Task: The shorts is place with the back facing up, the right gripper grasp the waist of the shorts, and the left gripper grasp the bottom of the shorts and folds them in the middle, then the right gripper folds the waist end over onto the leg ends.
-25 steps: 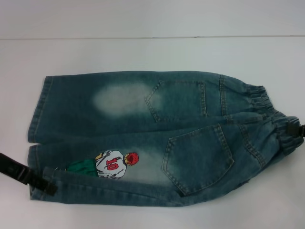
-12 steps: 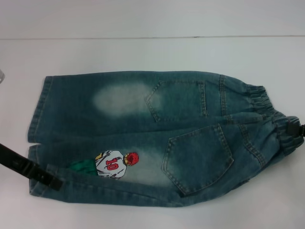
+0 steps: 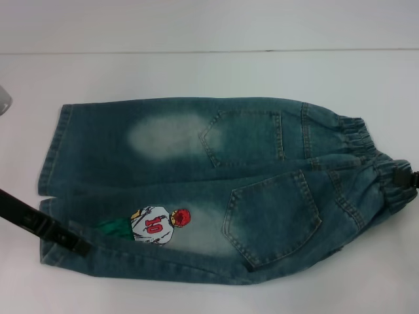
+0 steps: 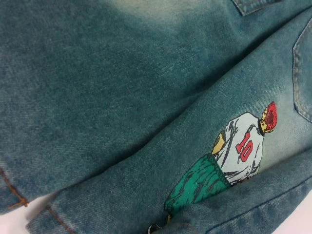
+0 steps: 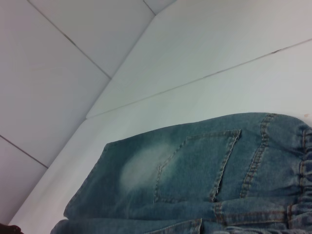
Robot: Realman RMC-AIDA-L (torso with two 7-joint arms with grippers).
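The faded blue denim shorts [image 3: 196, 170] lie flat with both back pockets up, the waist [image 3: 366, 147] to the right and the leg hems [image 3: 52, 150] to the left. My left gripper [image 3: 77, 246] is at the near leg's hem, part open at the denim edge, which is rolled over the lower part of the number 10 player print [image 3: 156, 224]. The left wrist view shows that print [image 4: 241, 146] and the rolled edge [image 4: 253, 209] close up. My right gripper [image 3: 406, 176] is shut on the bunched near part of the waist. The right wrist view shows the far pocket [image 5: 195, 165] and ruffled band [image 5: 304, 161].
The shorts rest on a white table [image 3: 196, 72] whose far edge [image 3: 209, 51] runs across the back. Bare white surface lies beyond the shorts and in front of them. The right wrist view shows pale tiled floor [image 5: 44, 73] past the table edge.
My left gripper has moved inward along the near leg, shifting the denim edge farther over the print. The right gripper and waist have stayed put.
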